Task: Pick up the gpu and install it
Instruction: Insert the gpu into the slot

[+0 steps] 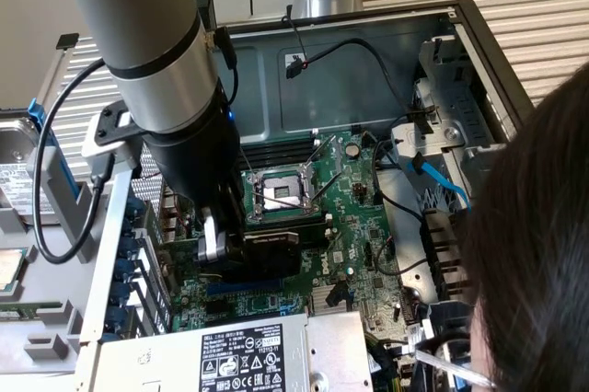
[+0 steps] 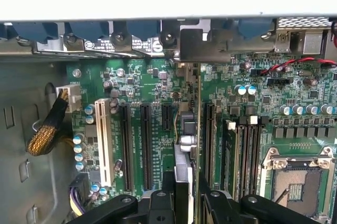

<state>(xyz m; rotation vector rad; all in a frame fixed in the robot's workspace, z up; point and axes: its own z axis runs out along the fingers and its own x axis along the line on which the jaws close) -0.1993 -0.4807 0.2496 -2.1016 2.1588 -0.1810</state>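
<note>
The gpu [image 2: 185, 145] stands on edge between my fingers [image 2: 158, 203], its thin board running straight away from my wrist toward the back wall of the case, where its silver bracket [image 2: 197, 42] meets the row of slot covers. In the exterior view the gpu [image 1: 267, 249] shows as a dark block low over the motherboard [image 1: 354, 217], just in front of the processor socket [image 1: 281, 191]. My pincer [image 2: 181, 203] is closed narrow on the card, one finger on each face.

To either side of the card lie long black expansion slots [image 2: 146, 148], and past them a white slot [image 2: 104, 140]. On the other side sit the memory slots [image 2: 245, 150] and the socket frame [image 2: 297, 182]. A braided cable [image 2: 47, 129] hangs by the case wall.

In the exterior view my arm [image 1: 156, 51] reaches down into the open computer case [image 1: 368, 51]. A power supply [image 1: 248, 355] with a white label lies at the near edge. A person's dark hair [image 1: 538, 217] fills the exterior view's right.
</note>
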